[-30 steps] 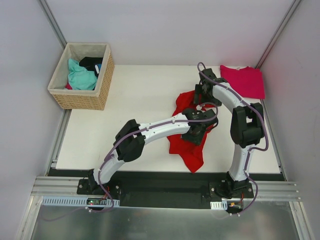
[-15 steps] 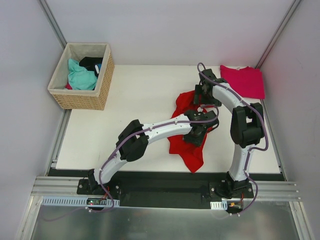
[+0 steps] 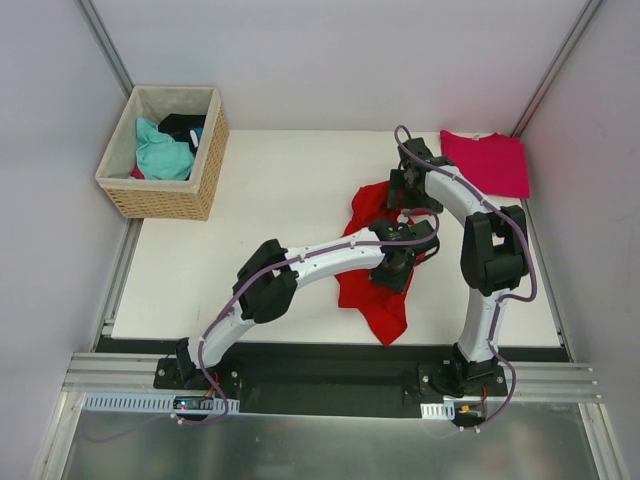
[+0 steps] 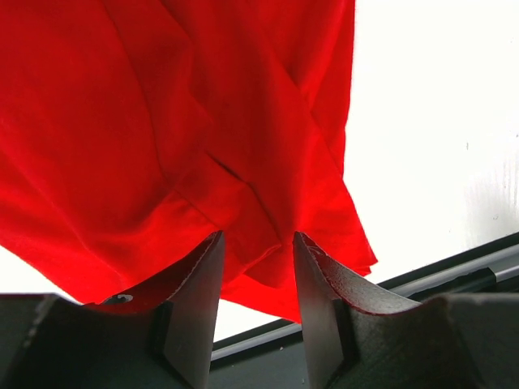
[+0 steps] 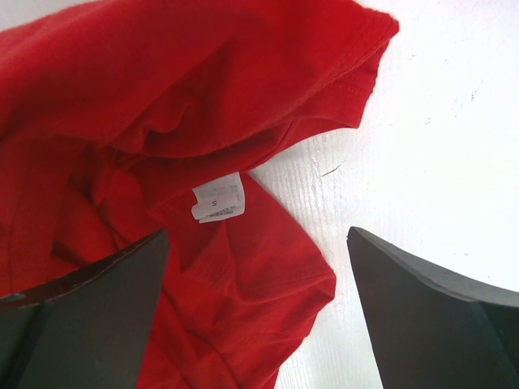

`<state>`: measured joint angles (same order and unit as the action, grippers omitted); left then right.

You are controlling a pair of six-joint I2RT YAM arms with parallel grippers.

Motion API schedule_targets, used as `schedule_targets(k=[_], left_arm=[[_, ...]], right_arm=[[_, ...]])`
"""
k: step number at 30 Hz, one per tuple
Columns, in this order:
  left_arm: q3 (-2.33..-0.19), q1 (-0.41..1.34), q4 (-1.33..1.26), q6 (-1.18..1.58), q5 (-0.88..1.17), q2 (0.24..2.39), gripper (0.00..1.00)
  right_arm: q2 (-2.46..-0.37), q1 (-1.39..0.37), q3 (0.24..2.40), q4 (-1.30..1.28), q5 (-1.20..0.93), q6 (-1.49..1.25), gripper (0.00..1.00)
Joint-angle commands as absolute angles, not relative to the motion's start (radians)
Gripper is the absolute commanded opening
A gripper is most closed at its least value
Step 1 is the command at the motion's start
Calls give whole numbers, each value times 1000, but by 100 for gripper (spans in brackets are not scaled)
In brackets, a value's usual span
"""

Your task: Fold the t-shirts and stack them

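**Straddling a fold of the red t-shirt, right of the table's middle**

The white table (image 3: 250, 260) carries all the cloth. The largest piece is the red t-shirt (image 3: 375, 300), which lies crumpled and only partly spread, right of centre. Its bunched upper part reaches toward the far edge and its narrowing lower end stops just short of the near edge. The magenta-pink t-shirt (image 3: 487, 160) lies flat in the far right corner, well apart from the red one. A woven wicker basket (image 3: 165, 200) sits at the far left corner and holds turquoise cloth (image 3: 160, 150) and something dark.

The left gripper (image 4: 255, 237) reaches across from the left side and sits low over the middle of the red shirt. In its wrist view the two fingers (image 4: 195, 300) stand fairly close together, with a ridge of red cloth running into the gap between their tips. The shirt's hem corner and the near edge of the table lie just beyond them. Whether the fingers actually clamp that ridge cannot be told.

The right gripper (image 5: 258, 233) hangs over the far end of the red shirt with its fingers spread wide, holding nothing. Between and just beyond its tips lies the rumpled neck opening, and bare table shows on its right side. A small white neck label (image 5: 218, 197) faces up there, nearer the left fingertip than the right.
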<state>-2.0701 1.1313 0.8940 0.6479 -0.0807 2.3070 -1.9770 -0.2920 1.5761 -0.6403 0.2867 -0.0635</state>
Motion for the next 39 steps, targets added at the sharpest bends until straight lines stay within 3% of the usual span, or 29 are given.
schedule_targets(k=[1, 10, 14, 24, 31, 34, 39], left_arm=[[-2066, 1132, 896, 675, -98, 2324, 39], [-2016, 1117, 876, 687, -101, 2313, 36], [-2002, 1114, 871, 690, -100, 2312, 19], [-1979, 1112, 865, 695, -107, 2290, 0], [-1954, 1112, 864, 700, -126, 2247, 0], [-1947, 1112, 865, 698, -141, 2224, 7], [-1936, 1112, 865, 704, -150, 2204, 0]], right_arm=[[-1950, -288, 1577, -637, 287, -72, 96], [-1950, -288, 1575, -637, 288, -71, 96], [-1953, -288, 1577, -638, 287, -72, 96], [-1963, -288, 1582, -641, 281, -72, 96], [-1965, -290, 1583, -643, 275, -75, 96], [-1976, -299, 1580, -644, 259, -77, 96], [-1953, -321, 1501, -621, 209, -110, 96]])
